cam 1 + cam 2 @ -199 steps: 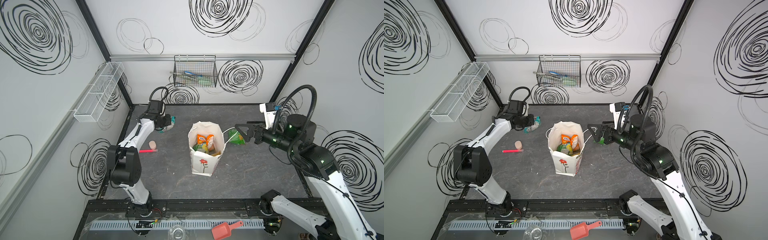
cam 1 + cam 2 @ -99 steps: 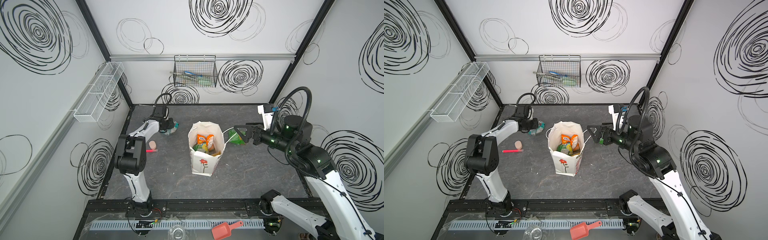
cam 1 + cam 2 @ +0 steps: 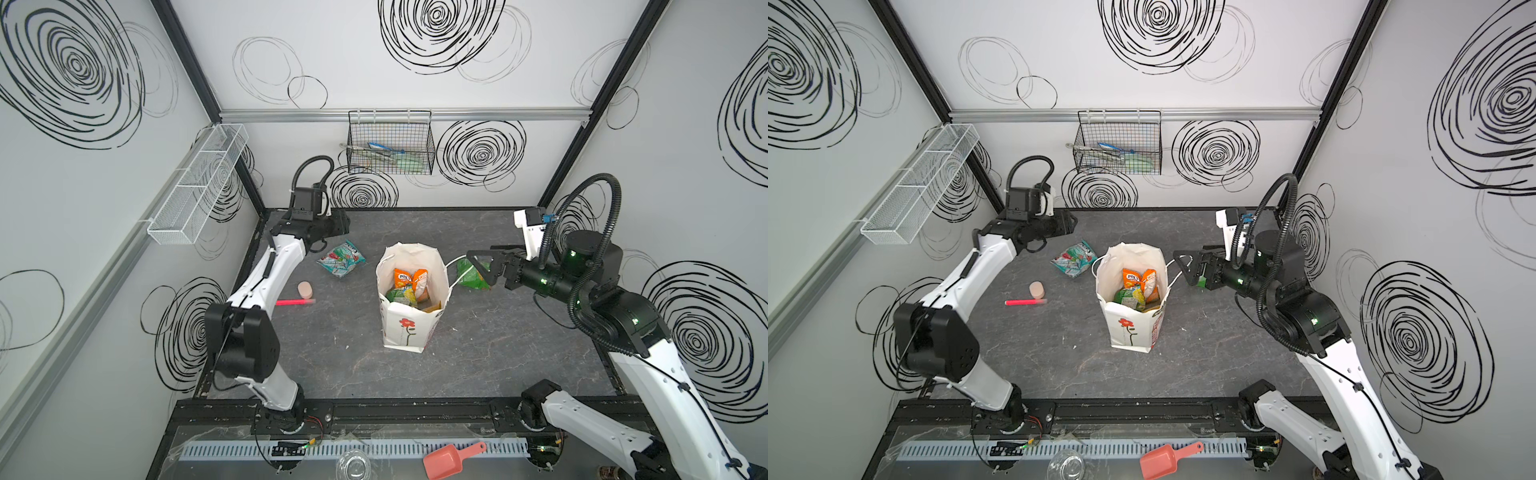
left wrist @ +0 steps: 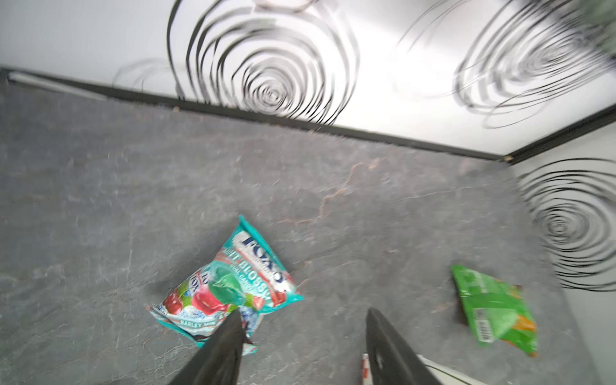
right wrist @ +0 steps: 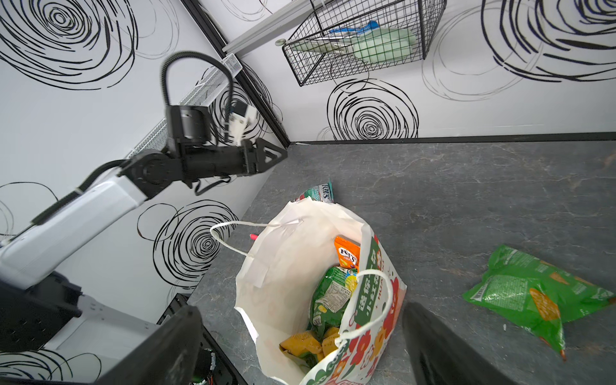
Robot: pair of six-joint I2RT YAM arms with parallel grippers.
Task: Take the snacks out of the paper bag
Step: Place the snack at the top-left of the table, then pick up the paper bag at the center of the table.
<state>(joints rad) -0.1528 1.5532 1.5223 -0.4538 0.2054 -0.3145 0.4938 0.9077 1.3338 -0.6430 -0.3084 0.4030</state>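
item: teal packet (image 3: 341, 258), just dropped by left fingers (image 4: 223, 346), now parted and empty; lies on tabletop (image 3: 498, 353), 10 o'clock of paper bag (image 3: 405, 328). right fingers (image 5: 440, 346) spread, empty. green packet (image 3: 469, 278) at 3 o'clock; others remain bagged.

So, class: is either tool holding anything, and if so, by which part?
Nothing is held. The left tool stands open near the teal packet, which lies free on the table; the right tool is open near the paper bag.

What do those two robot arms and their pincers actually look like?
The left arm and right arm have white shells with black joints. A ribbed black hose loops over each wrist. The left gripper and right gripper have black triangular fingers.
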